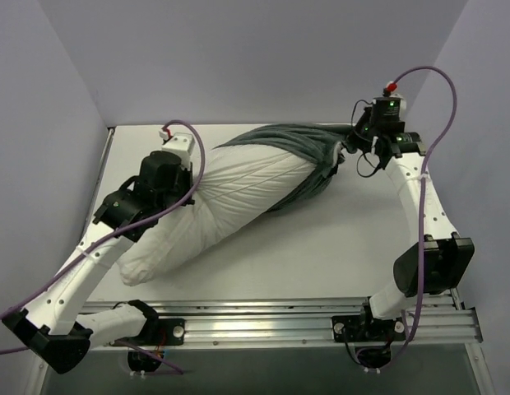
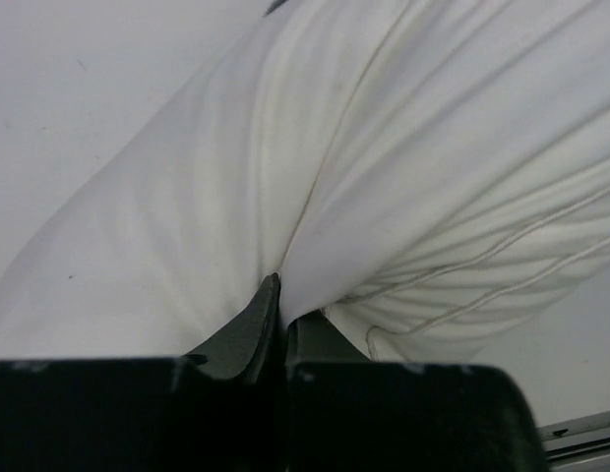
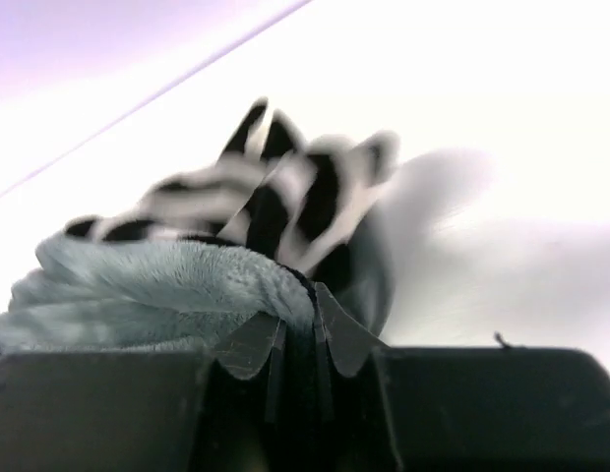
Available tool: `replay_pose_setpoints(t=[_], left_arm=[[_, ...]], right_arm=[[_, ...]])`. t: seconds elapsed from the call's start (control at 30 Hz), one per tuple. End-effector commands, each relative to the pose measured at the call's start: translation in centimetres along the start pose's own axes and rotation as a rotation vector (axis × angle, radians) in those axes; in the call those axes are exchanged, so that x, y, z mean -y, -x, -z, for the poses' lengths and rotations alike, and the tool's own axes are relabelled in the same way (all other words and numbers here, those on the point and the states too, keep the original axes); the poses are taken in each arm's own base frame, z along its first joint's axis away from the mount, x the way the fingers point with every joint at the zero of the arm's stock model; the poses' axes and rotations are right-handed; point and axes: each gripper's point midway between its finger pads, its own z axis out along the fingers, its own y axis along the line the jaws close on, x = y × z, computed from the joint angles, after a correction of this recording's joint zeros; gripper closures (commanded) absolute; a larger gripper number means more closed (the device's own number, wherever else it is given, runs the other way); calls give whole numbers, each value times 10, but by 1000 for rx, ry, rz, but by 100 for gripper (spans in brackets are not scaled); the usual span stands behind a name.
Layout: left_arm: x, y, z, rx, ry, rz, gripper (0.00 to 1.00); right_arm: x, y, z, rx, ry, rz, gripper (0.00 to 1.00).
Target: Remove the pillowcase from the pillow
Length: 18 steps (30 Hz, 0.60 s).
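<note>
Pinches a fold of the plump white pillow [image 1: 230, 197] w/ the left gripper [image 2: 282, 315], jaws closed tight on the cloth toward the pillow's near-left part. Clamps the right gripper [image 3: 295, 329] onto a bunched edge of the pillowcase [image 1: 308, 156], w/ grey-green lining and zebra stripes both showing above the 2 fingers. Shows the pillow diagonal above the white table [image 1: 337, 239], near-left to far-right. Leaves only the far-right end inside the gathered case, grey-green side out, w/ the rest bare white.
</note>
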Motion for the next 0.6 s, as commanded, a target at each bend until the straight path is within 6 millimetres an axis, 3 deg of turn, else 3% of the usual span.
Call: replay_pose_setpoints(t=[0.0, 0.13, 0.23, 0.27, 0.37, 0.5, 0.57], left_arm=[[-121, 0, 69, 13, 442, -25, 98], [-146, -4, 73, -17, 521, -16, 98], [-132, -3, 65, -1, 437, -4, 98], [-117, -1, 57, 13, 345, 7, 98], [-97, 5, 50, 48, 230, 26, 98], [-92, 18, 51, 81, 205, 36, 98], [-92, 28, 55, 115, 205, 48, 98]], right_arm=[[130, 131, 47, 456, -518, -92, 100], [144, 146, 62, 482, -535, -103, 100], [135, 150, 65, 478, -488, -81, 100], [124, 148, 61, 453, -429, -70, 100], [106, 146, 54, 421, -331, -43, 100], [108, 156, 52, 414, -365, -26, 100], [106, 171, 59, 442, -381, -23, 100]])
